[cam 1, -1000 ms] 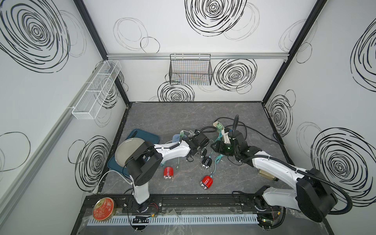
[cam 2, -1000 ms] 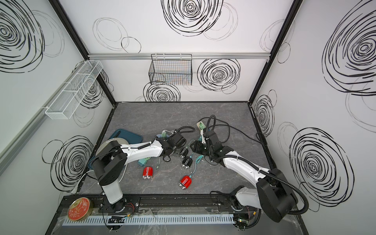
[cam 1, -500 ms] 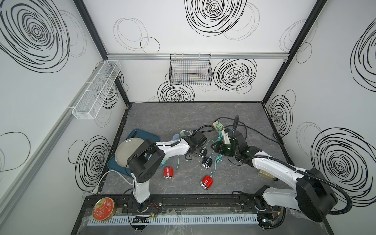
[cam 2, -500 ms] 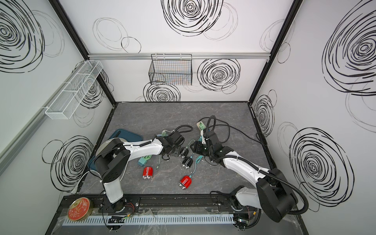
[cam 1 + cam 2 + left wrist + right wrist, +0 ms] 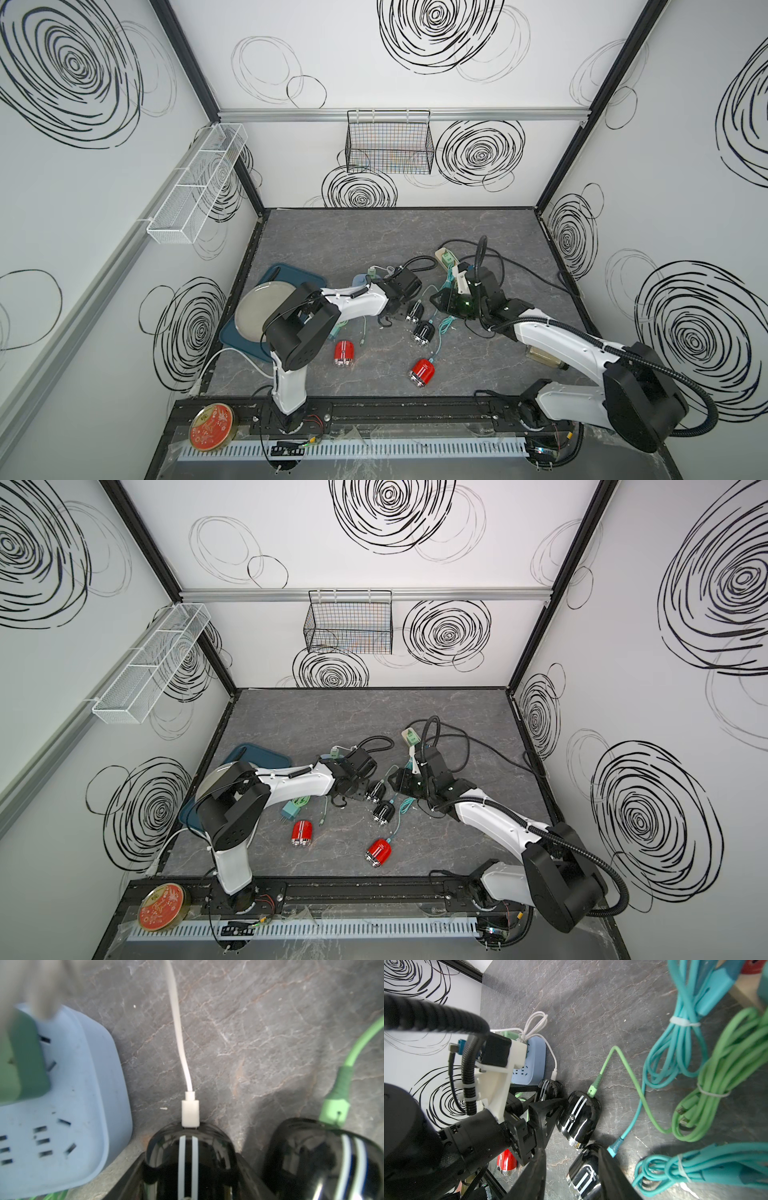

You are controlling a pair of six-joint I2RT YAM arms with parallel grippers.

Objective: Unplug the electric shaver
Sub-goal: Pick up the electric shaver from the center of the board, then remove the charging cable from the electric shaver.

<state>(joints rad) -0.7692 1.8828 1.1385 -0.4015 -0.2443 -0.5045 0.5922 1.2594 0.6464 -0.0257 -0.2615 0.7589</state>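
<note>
A black electric shaver (image 5: 188, 1153) with two white stripes lies on the floor between the jaws of my left gripper (image 5: 189, 1164), which is shut on its flanks. A white cable plug (image 5: 190, 1113) sits in its end. In both top views the gripper (image 5: 399, 305) hides it. A second black shaver (image 5: 324, 1159) (image 5: 414, 311) beside it carries a green plug (image 5: 334, 1109). My right gripper (image 5: 571, 1159) (image 5: 439, 298) hangs open over a third black shaver (image 5: 581, 1176) (image 5: 424, 332) with a teal plug (image 5: 613, 1148).
A light blue power strip (image 5: 72, 1105) with a green adapter (image 5: 22, 1059) lies next to the held shaver. Two red shavers (image 5: 344, 353) (image 5: 422, 372) lie nearer the front. Teal and green cable bundles (image 5: 708, 1076) lie at the right, a plate (image 5: 262, 311) on a tray (image 5: 291, 274) at the left.
My left arm has shifted a little and its jaws have come in onto the black shaver. The right arm has not moved.
</note>
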